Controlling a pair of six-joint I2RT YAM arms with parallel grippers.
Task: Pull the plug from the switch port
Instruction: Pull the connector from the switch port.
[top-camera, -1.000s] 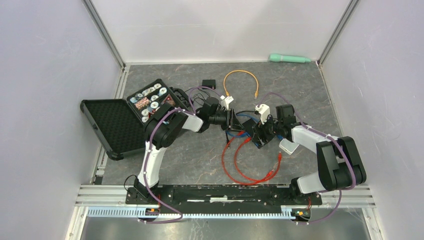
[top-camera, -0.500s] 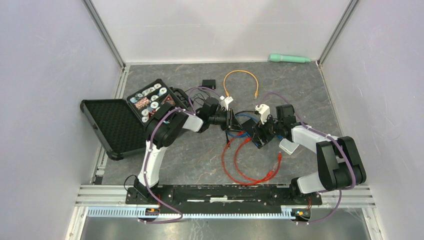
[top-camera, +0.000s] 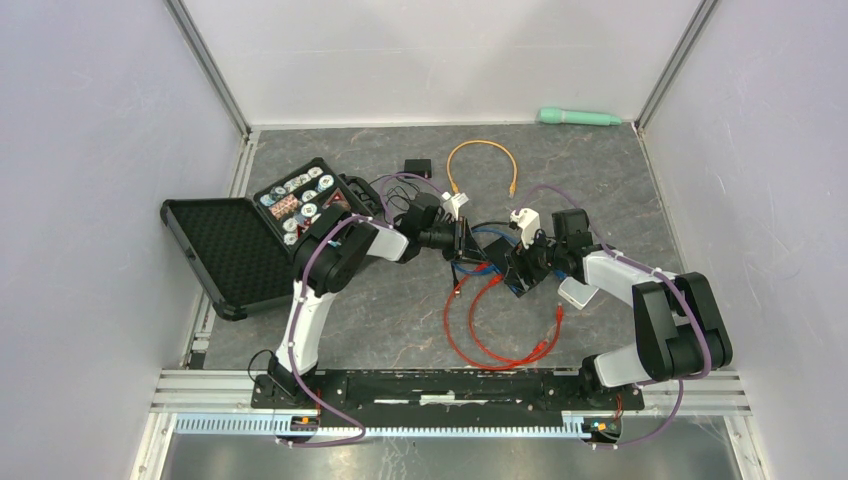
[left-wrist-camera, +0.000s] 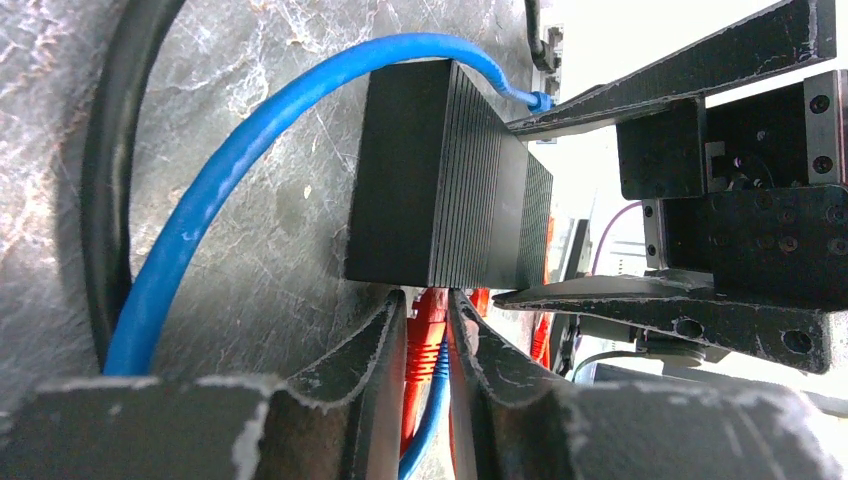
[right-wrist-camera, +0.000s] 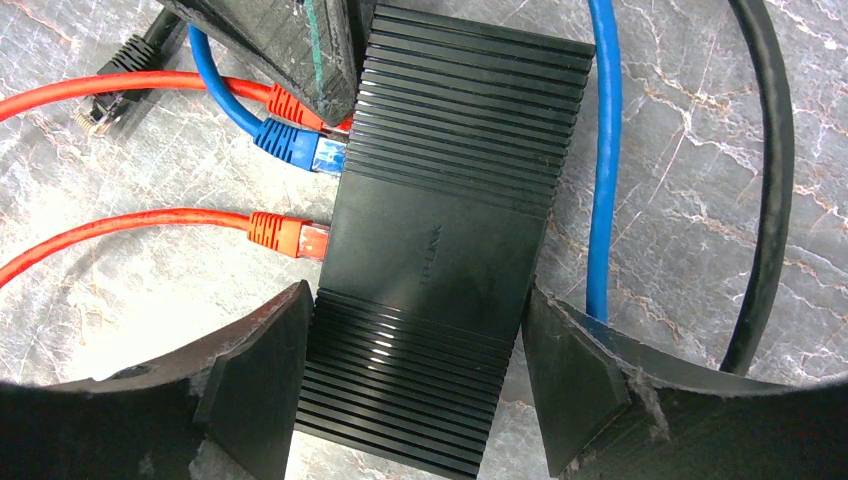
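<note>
Red plug (left-wrist-camera: 425, 330) sits in the side port of the switch (left-wrist-camera: 440, 180), squeezed between the 2 fingers of the left end effector (left-wrist-camera: 425, 305). Narrow gap, fingers pressing on both sides of the plug, right at the switch wall. Plug is moulded plastic with a ribbed boot and a red round cable behind it.

Switch is a flat black box, matte, fine ribs on both ends and a smooth band in the middle. It lies flat on the surface (right-wrist-camera: 120, 280), which is grey and marbled. Right end effector (right-wrist-camera: 415, 310) straddles it wide, 1 rough black finger against each long side.

Same port side has a blue plug (right-wrist-camera: 295, 148) and a 2nd red plug (right-wrist-camera: 285, 235). Blue cable (right-wrist-camera: 603, 150) and thick black cable (right-wrist-camera: 775, 180) curve past the far side.
</note>
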